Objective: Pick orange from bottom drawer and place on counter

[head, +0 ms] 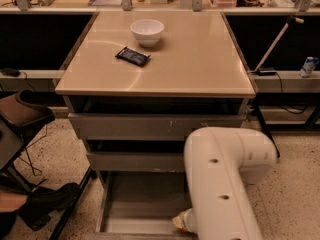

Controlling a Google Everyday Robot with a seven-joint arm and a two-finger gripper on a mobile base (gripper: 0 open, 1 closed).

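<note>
The bottom drawer (140, 204) is pulled open under the two closed grey drawer fronts, and its grey tray floor shows. A bit of the orange shows at my gripper's tip; my arm covers the drawer's right part. My white arm (225, 184) reaches down from the right into the drawer. My gripper (181, 222) is down at the drawer's front right, almost all hidden under the arm, with only a pale stub showing. The beige counter (200, 59) tops the cabinet.
A white bowl (147, 31) and a dark flat packet (133, 56) lie on the counter's far left. A brown chair (25, 115) and a person's black shoe (47, 204) are at the left. A leaning pole (272, 46) and small bottle (309, 66) are at the right.
</note>
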